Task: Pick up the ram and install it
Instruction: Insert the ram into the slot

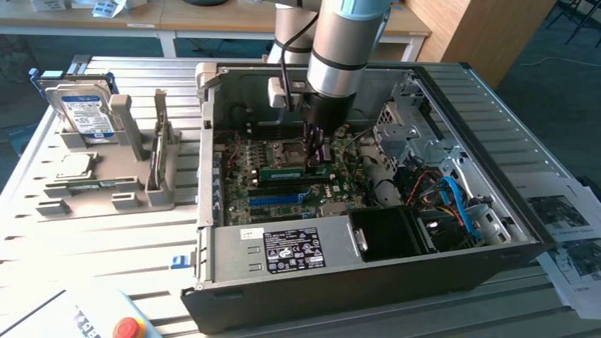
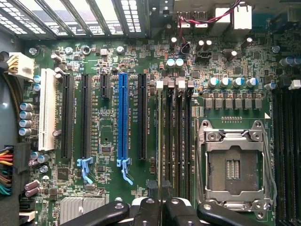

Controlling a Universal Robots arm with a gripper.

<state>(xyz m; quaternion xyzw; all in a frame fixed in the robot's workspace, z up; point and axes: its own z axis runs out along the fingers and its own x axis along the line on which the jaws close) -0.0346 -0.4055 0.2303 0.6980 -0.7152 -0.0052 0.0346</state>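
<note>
The ram (image 1: pixel 281 170) is a thin green strip standing on edge among the black memory slots of the motherboard (image 1: pixel 246 184), beside the CPU socket (image 1: pixel 286 149). My gripper (image 1: pixel 314 158) reaches straight down into the open computer case (image 1: pixel 376 282) and is shut on the ram's top edge near one end. In the wrist view the ram (image 2: pixel 166 136) shows edge-on as a narrow line running away from my gripper (image 2: pixel 160 190), in line with a memory slot. I cannot tell how deep it sits in that slot.
A long blue slot (image 2: pixel 123 117) and a white slot (image 2: pixel 47 110) lie beside the memory slots, and the CPU socket (image 2: pixel 233 165) is open. A grey holder (image 1: pixel 103 183) at the exterior view's left carries a hard drive (image 1: pixel 83 113). The power supply (image 1: pixel 281 250) fills the case's near corner.
</note>
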